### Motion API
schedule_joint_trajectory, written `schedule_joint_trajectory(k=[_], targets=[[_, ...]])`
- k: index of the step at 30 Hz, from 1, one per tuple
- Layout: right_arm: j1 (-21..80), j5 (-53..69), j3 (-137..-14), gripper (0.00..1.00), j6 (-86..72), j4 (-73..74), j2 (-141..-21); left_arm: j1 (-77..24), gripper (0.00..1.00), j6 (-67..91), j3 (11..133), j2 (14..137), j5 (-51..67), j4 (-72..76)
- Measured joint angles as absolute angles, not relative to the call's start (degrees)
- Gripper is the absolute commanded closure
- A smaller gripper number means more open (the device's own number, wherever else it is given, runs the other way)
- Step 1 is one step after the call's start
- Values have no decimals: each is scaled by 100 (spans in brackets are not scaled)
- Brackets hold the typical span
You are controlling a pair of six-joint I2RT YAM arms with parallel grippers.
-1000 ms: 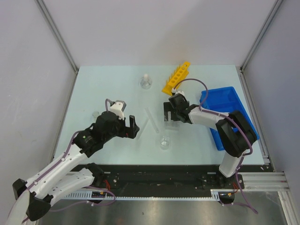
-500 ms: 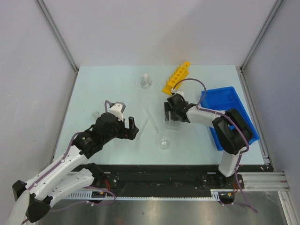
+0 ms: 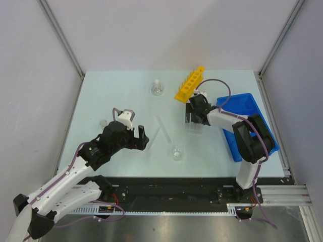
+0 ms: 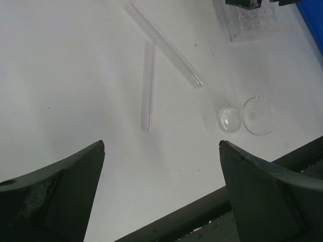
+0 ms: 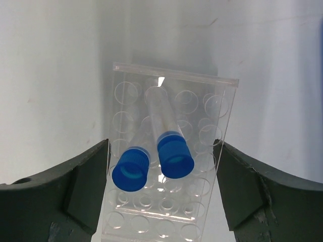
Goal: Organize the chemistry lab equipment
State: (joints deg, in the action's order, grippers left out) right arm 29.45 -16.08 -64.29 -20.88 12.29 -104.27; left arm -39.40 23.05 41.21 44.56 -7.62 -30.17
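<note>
So far, two blue-capped tubes [image 5: 166, 151] stand in the clear tray [image 5: 222, 106], between the right gripper [image 5: 161, 201] fingers, spread wide. The left gripper [image 4: 161, 201] hangs open, empty. Loose glass tubes [image 4: 147, 85], beaker [image 3: 177, 153] and flask [image 3: 157, 88] wait on the table [image 3: 111, 96].

Two capped tubes [image 5: 161, 146] stand in the well tray [image 5: 209, 151], which sits just before the tube rack [image 3: 190, 84] and left of the bin [image 3: 241, 108]. The stoppered flask [image 3: 157, 88] lies left of the rack; two loose tubes [image 3: 162, 129] rest mid-surface, behind the beaker [image 3: 177, 153].
</note>
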Motion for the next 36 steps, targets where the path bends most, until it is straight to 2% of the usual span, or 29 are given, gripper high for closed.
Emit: schedule_joint_trajectory(k=[11, 19, 29, 34, 36], targets=[[1970, -1492, -7006, 35, -1422, 1013, -10814, -3903, 0, 2298, 4121, 4460, -786, -3017], [1933, -1238, -7616, 34, -836, 921, -11437, -3874, 0, 2292, 4121, 4495, -786, -3017], [1608, -993, -8976, 34, -722, 1387, -12241, -3839, 0, 2285, 4121, 4550, -784, -3015], [1522, -923, -9244, 32, -725, 1612, -12451, -3815, 0, 2283, 4121, 4547, -784, -3015], [1518, -899, -9303, 28, -722, 1662, -12477, -3804, 0, 2281, 4119, 4545, -784, -3015]])
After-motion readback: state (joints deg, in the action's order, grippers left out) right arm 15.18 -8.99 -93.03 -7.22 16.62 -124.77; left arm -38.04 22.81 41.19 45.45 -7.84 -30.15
